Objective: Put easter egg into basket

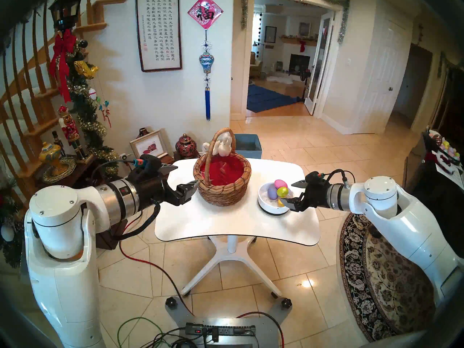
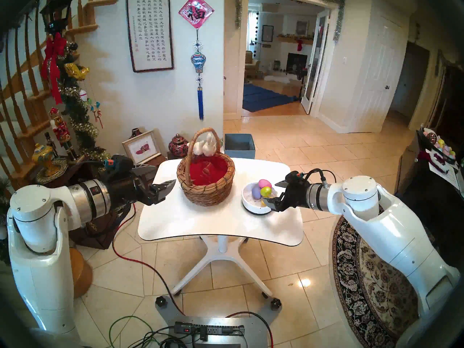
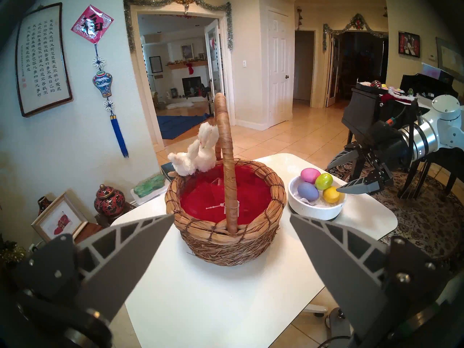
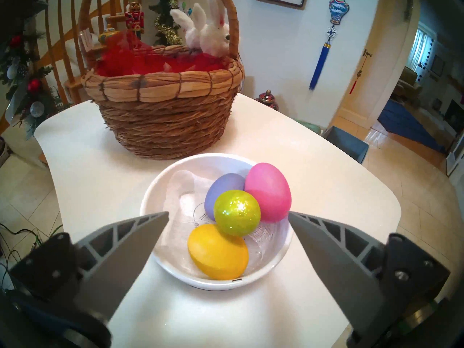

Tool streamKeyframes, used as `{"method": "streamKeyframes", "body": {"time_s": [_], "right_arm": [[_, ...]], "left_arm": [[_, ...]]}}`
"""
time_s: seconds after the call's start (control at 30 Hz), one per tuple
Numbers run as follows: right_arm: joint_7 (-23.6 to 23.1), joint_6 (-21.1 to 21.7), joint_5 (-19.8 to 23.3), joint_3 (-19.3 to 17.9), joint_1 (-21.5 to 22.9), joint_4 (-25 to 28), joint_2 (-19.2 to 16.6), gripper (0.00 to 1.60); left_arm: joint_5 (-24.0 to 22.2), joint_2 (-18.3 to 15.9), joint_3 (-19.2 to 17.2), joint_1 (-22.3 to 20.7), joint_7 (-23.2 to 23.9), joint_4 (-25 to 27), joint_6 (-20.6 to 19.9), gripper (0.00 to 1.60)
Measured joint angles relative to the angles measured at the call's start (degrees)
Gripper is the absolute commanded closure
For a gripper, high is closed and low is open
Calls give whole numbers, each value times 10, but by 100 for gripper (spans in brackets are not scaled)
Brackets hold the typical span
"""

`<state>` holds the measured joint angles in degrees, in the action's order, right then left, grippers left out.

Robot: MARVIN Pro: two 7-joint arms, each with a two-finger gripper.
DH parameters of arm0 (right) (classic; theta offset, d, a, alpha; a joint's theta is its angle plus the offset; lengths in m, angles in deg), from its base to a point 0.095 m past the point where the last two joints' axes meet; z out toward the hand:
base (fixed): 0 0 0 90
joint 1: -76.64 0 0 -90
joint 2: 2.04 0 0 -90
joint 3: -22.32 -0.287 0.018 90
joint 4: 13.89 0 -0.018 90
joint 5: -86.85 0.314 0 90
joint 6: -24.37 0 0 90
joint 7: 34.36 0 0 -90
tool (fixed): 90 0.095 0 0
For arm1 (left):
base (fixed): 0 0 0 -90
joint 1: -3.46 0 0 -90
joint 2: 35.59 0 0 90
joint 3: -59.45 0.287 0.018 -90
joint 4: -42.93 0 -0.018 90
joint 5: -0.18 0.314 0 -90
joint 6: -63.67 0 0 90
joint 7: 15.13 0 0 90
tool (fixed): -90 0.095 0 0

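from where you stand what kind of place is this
Most likely a home's tiled entry hall: a wooden staircase wrapped in tinsel garland, a framed calligraphy scroll, and a doorway onto a living room with a fireplace.

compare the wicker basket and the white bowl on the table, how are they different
The wicker basket is brown, woven and deep, with a tall arched handle; the white bowl is smooth, low and handleless. The basket is clearly the bigger. Its red lining holds no eggs, while the bowl holds four: pink, purple, glittery green and yellow. Both are round, open-topped and stand upright on the white table.
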<state>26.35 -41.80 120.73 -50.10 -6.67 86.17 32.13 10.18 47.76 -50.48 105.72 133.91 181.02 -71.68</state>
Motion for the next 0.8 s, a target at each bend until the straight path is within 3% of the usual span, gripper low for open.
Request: {"method": "streamKeyframes", "body": {"time_s": [0.8], "right_arm": [[14,17,-9,2,13,-12,25,0]], "left_arm": [[0,0,0,0,0,0,0,0]]}}
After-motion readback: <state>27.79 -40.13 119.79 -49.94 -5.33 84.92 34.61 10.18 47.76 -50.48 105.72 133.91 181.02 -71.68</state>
